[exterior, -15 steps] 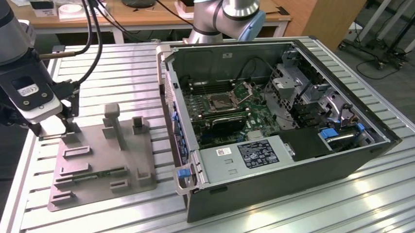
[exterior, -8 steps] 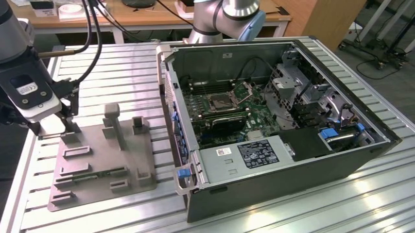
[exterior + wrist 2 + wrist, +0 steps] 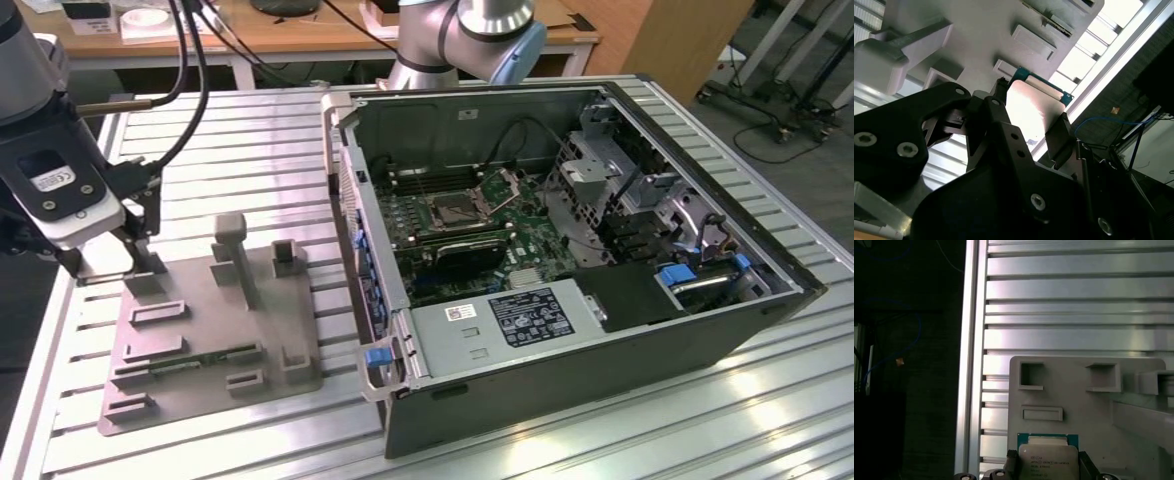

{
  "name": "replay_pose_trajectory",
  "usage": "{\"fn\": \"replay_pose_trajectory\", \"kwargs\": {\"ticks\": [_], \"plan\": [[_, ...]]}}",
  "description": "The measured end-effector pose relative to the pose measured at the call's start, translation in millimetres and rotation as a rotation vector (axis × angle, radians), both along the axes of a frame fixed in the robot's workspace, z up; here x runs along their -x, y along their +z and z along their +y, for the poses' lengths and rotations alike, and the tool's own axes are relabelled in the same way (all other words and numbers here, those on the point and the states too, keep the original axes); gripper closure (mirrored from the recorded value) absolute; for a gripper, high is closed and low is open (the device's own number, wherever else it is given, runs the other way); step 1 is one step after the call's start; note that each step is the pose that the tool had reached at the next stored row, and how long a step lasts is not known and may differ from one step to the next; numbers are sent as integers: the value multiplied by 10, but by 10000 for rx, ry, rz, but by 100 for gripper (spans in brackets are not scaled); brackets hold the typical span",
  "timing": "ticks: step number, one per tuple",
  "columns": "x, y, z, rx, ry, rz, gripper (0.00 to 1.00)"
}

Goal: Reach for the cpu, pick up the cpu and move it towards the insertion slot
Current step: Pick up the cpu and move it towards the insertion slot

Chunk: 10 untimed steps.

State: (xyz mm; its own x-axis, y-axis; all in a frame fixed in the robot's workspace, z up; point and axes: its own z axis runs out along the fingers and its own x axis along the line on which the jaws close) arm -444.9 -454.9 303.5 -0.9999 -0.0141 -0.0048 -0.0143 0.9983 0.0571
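Bright light glares off the ribbed table (image 3: 601, 440) and whitens the cpu (image 3: 1029, 110); the near fingers (image 3: 1060, 135) blur dark.

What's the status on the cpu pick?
Gripper shut on the cpu, one finger on each side. Chip held up above the grey tray's edge, well away from the insertion slot. Nothing seen blocking.

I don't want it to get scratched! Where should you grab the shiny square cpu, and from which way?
By two opposite thin edges, coming straight down from above. The cpu is flat and sits shiny side up over the grey tray, so only its rim offers grip. In both wrist views the gripper has its fingers on those two edges.
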Motion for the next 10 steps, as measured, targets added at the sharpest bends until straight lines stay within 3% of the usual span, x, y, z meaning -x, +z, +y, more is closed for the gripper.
{"fn": "replay_pose_trajectory", "kwargs": {"ticks": [10], "plan": [[0,37,0,-1,0,-1,45]]}}
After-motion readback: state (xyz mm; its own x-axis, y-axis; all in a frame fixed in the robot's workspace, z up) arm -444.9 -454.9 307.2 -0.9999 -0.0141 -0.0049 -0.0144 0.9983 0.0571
